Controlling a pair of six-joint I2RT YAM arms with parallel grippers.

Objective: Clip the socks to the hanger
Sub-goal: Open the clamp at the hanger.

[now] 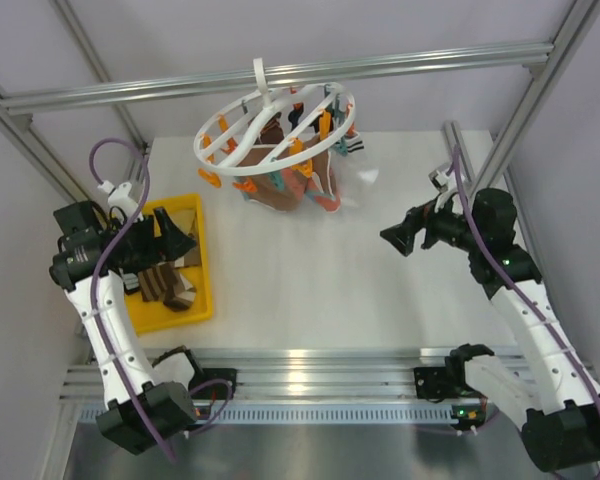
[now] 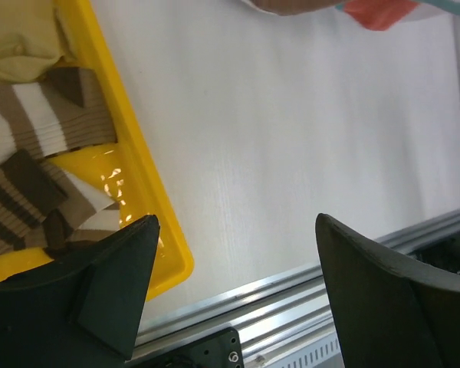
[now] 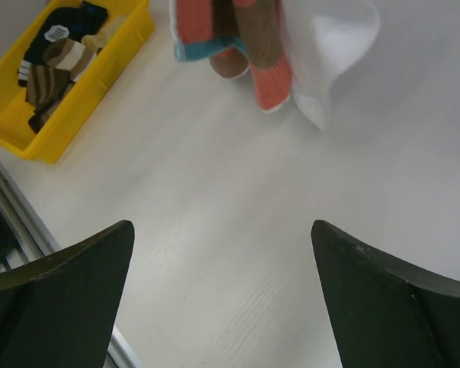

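The hanger point(image 1: 242, 128), a round white ring with orange and teal clips, hangs from the top rail at the back. Brown, red and teal socks point(image 1: 292, 186) dangle from it, seen as clipped socks point(image 3: 245, 42) in the right wrist view. More socks point(image 1: 166, 285), striped brown and cream, lie in the yellow tray point(image 1: 206, 275); these striped socks point(image 2: 38, 130) fill the left wrist view's upper left. My left gripper point(image 1: 177, 238) hovers over the tray, open and empty point(image 2: 236, 222). Right of the hanger, my right gripper point(image 1: 396, 238) stands open and empty above bare table point(image 3: 221, 226).
A white cloth piece point(image 3: 330, 46) hangs beside the clipped socks. The yellow tray's corner point(image 2: 176, 261) sits close to the aluminium rail point(image 2: 291, 287) at the table's near edge. Frame posts rise at both back corners.
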